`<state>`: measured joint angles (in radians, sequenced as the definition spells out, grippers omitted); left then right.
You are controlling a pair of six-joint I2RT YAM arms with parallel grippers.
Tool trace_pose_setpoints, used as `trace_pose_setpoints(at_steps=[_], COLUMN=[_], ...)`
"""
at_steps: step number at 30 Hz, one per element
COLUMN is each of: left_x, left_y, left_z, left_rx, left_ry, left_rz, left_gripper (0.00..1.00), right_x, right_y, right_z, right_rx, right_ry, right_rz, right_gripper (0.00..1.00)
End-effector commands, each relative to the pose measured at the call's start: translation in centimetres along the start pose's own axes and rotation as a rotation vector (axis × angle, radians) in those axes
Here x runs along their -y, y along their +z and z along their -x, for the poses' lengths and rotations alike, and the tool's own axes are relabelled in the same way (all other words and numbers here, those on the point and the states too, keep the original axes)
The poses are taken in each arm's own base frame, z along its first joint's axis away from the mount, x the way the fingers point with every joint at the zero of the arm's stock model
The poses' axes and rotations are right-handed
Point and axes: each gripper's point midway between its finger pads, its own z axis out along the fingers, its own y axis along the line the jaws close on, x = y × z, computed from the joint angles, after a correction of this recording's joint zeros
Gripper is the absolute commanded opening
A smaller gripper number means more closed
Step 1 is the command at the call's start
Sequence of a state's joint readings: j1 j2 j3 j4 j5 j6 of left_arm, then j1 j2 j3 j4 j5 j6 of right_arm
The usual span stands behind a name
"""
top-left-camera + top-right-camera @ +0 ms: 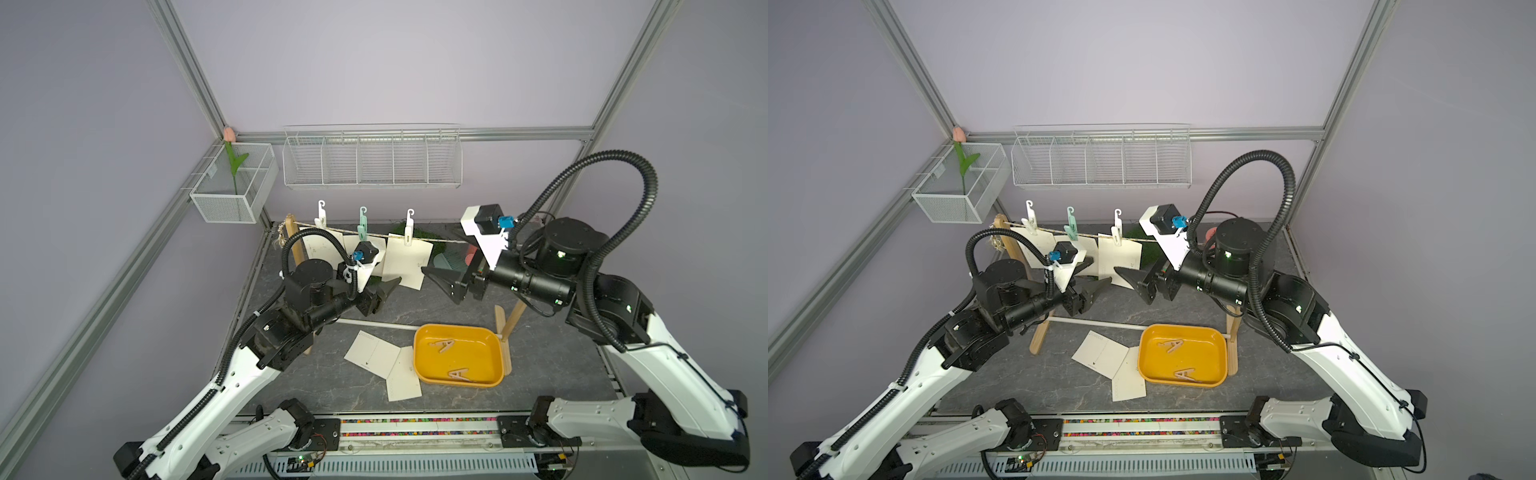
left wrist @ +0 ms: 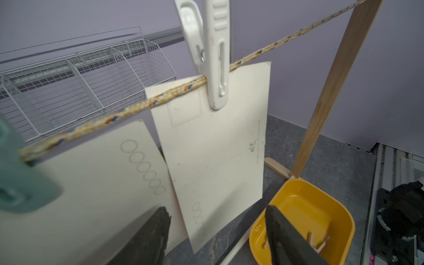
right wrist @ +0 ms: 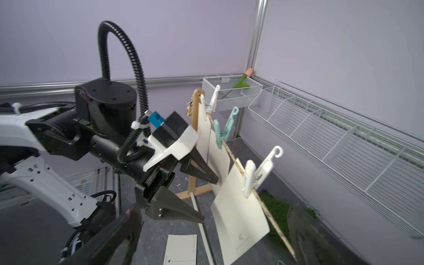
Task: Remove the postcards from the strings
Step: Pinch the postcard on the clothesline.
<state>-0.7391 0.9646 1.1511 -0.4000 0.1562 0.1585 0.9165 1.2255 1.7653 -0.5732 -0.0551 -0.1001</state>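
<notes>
— Where's the string from the tray?
— Behind it, higher up, with three cards hanging on it side by side.
— And the loose cards?
— Two, flat on the table just left of the tray, overlapping; one reaches its left rim.
— Inside the tray?
— Two pegs, apart. The rod lies just behind it, a post foot along its right side.

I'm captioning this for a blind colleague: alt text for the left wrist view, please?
A white clothespin pins a cream postcard to a twine line; a second postcard hangs beside it. The left gripper, open, faces them.
</notes>
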Motion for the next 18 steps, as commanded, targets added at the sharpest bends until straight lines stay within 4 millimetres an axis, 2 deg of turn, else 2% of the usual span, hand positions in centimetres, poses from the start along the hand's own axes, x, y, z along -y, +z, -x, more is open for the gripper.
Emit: trace_pose_setpoints(at_steps=[1, 8, 12, 18], left_x=[0.1, -2.0, -0.9, 0.1], left_y=[-0.4, 0.0, 0.4, 1.5], left_z=[3.0, 3.3, 3.3, 2.9], left_rx=[0.082, 0.090, 0.082, 0.048], left_ry=[0.045, 0.010, 0.017, -0.009], left_rz=[-0.042, -0.071, -0.165, -0.261], left_gripper=[0.67, 0.65, 0.61, 0.50], right_x=[1.5, 1.5, 1.7, 3.6], right_y=[1.2, 2.9, 3.4, 4.2], right_z=[-1.1, -1.9, -2.2, -1.8], right_rx=[-0.051, -0.099, -0.120, -0.101], right_ry=[0.060, 0.064, 0.051, 0.076], right_rz=[0.018, 0.148, 0.179, 0.159], right_gripper=[0.98, 0.98, 1.00, 0.98])
